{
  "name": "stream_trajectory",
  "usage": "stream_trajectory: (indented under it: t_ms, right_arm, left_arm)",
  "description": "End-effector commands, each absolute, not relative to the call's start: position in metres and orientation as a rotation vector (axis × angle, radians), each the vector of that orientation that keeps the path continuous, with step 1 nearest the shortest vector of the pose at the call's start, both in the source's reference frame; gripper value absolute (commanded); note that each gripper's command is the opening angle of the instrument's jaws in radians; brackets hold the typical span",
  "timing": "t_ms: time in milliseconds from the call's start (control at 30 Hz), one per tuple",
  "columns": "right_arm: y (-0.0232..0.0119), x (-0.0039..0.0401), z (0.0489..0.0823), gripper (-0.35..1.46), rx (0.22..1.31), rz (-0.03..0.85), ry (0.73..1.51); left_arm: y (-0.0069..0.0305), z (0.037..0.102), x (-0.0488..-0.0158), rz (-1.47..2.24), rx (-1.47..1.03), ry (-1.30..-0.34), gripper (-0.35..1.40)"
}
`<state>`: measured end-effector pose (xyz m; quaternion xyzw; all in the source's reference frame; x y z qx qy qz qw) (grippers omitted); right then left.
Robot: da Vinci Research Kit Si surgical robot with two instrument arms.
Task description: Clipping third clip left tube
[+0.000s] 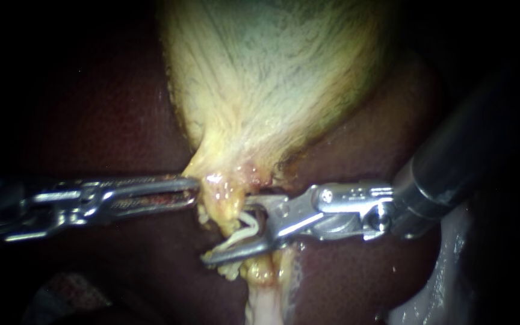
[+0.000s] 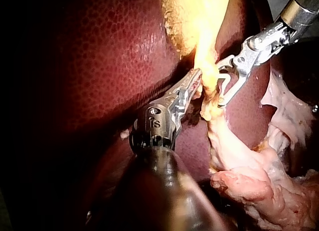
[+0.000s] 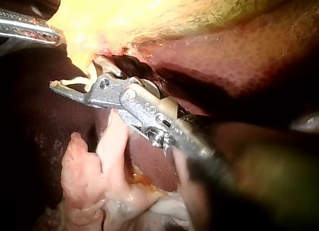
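The pale yellow gallbladder (image 1: 272,72) narrows downward to a neck (image 1: 227,192). From the neck a pale tube (image 1: 261,301) runs on down. My left instrument (image 1: 195,191) comes in level from the left, its jaws shut on the neck's left edge. My right instrument (image 1: 230,235) reaches in from the right. Its jaws stand apart on either side of the tube just below the neck and carry a white clip (image 1: 242,232) between them. The left wrist view shows the same: left instrument (image 2: 197,79), right instrument (image 2: 224,89). In the right wrist view, the right instrument (image 3: 75,76) holds the clip (image 3: 75,82).
Dark red liver (image 1: 103,120) surrounds the gallbladder on both sides. Pale, wet loose tissue (image 1: 446,283) lies at the lower right, and pinkish folds of tissue (image 2: 259,186) lie beyond the tube in the left wrist view. The right instrument's thick dark shaft (image 1: 464,150) crosses the upper right.
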<state>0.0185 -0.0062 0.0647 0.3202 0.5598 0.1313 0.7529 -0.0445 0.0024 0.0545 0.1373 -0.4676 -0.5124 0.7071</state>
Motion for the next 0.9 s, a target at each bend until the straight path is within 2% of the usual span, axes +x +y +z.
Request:
stream_trajectory:
  t_ms: [33, 533, 600, 700, 800, 900]
  right_arm:
    - [-0.0064, 0.0186, 0.0649, 0.50, 0.703, 0.293, 1.219]
    - [-0.0070, 0.0186, 0.0655, 0.30, 0.716, 0.309, 1.192]
    - [-0.0070, 0.0185, 0.0655, 0.21, 0.724, 0.319, 1.189]
    - [-0.0068, 0.0183, 0.0656, -0.08, 0.753, 0.358, 1.171]
    - [-0.0067, 0.0181, 0.0658, -0.29, 0.761, 0.363, 1.152]
    - [-0.0066, 0.0181, 0.0659, -0.35, 0.758, 0.361, 1.141]
  left_arm:
    - [0.0024, 0.0546, -0.0445, -1.138, 0.306, -1.039, -0.35]
    - [0.0025, 0.0548, -0.0446, -1.138, 0.306, -1.039, -0.35]
    - [0.0025, 0.0548, -0.0446, -1.138, 0.306, -1.039, -0.35]
    - [0.0025, 0.0548, -0.0446, -1.138, 0.306, -1.039, -0.35]
    - [0.0025, 0.0548, -0.0447, -1.138, 0.305, -1.039, -0.35]
    - [0.0025, 0.0548, -0.0447, -1.138, 0.305, -1.039, -0.35]
